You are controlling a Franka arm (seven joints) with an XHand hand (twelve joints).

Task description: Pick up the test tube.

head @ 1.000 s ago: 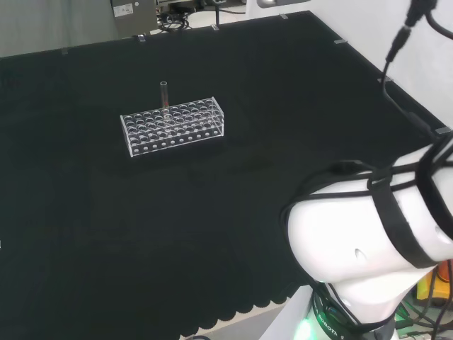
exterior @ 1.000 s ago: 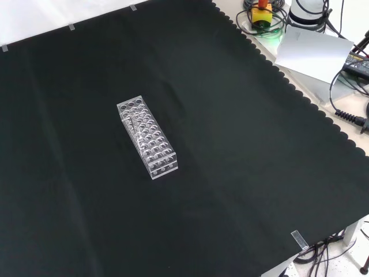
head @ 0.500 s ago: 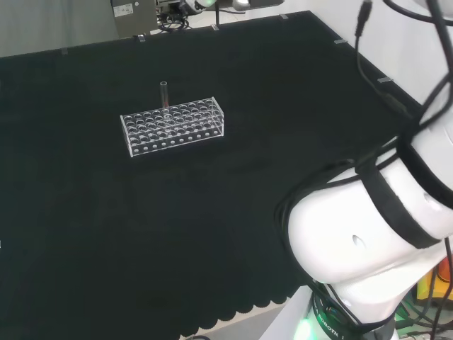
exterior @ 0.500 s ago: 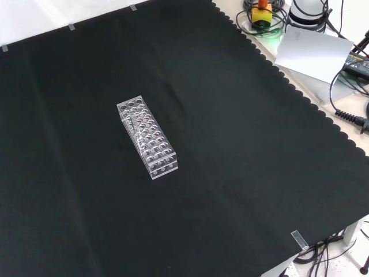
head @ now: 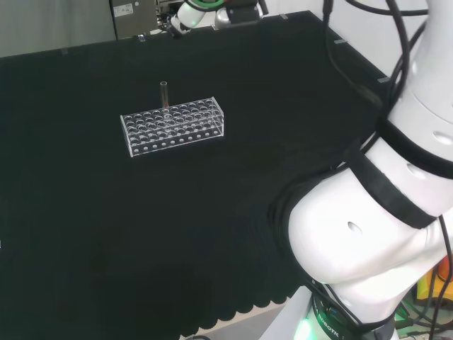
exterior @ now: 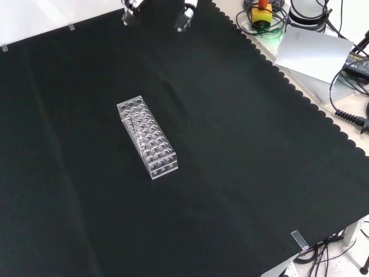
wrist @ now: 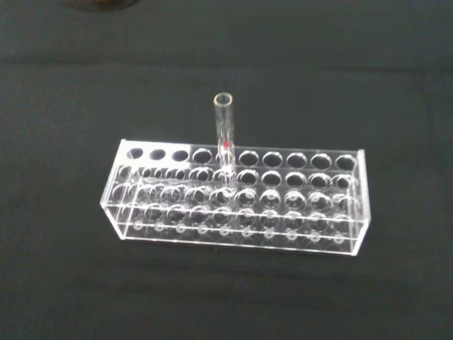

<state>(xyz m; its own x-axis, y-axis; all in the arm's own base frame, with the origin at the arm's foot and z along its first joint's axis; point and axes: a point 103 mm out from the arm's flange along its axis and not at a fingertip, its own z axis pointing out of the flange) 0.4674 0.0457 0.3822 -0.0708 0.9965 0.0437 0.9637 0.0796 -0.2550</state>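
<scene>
A clear test tube [head: 164, 95] with a small red mark stands upright in a clear plastic rack [head: 173, 126] on the black cloth. In the wrist view the test tube [wrist: 225, 139] sits in a back-row hole of the rack [wrist: 233, 202], whose other holes look empty. In the front view the rack [exterior: 147, 137] lies mid-cloth. The hand [exterior: 185, 12] enters at that view's top edge, well away from the rack. Two white fingertips show, spread apart, with nothing between them. In the head view the arm's end with a green ring [head: 192, 7] hangs beyond the cloth's far edge.
The arm's big white links [head: 368, 234] and black cables take up the head view's right. Off the cloth in the front view lie a yellow and red button [exterior: 262, 12], a white sheet [exterior: 311, 51] and cables. The cloth's scalloped edge [exterior: 305, 107] runs diagonally there.
The arm has swung down and over. Its end has come into the head view's top and the hand's fingertips into the front view's top. Rack and tube have not moved.
</scene>
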